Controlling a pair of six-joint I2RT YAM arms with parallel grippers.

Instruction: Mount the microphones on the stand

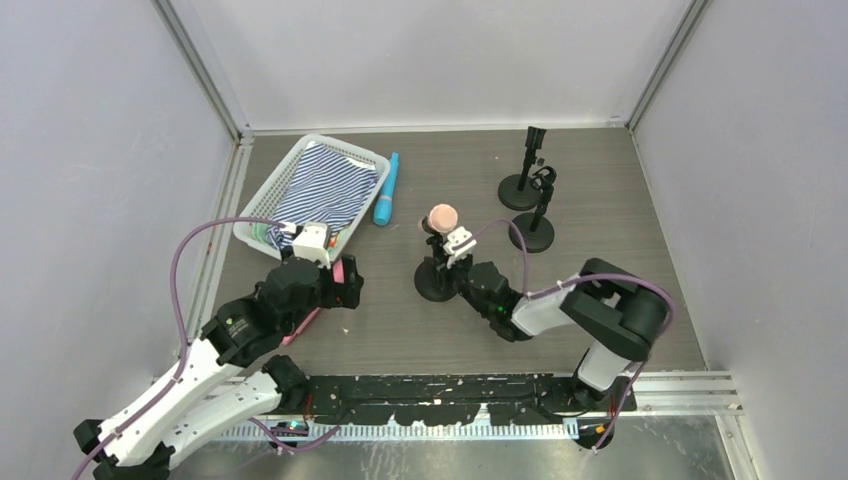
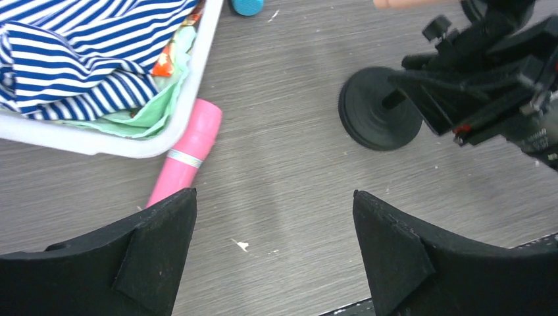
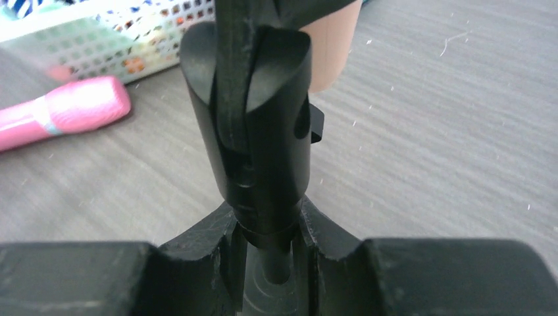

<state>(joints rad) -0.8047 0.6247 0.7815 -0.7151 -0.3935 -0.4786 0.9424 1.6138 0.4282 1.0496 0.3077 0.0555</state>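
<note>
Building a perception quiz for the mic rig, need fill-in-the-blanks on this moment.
1. The only microphone seated in a stand is the ___ one.
2. The blue microphone lies flat beside the white ___.
3. The right gripper is shut on that stand's post, while the left gripper is ___.
4. The pink microphone lies nearest the ___ gripper.

Missing words: peach-beige; basket; open; left.
</note>
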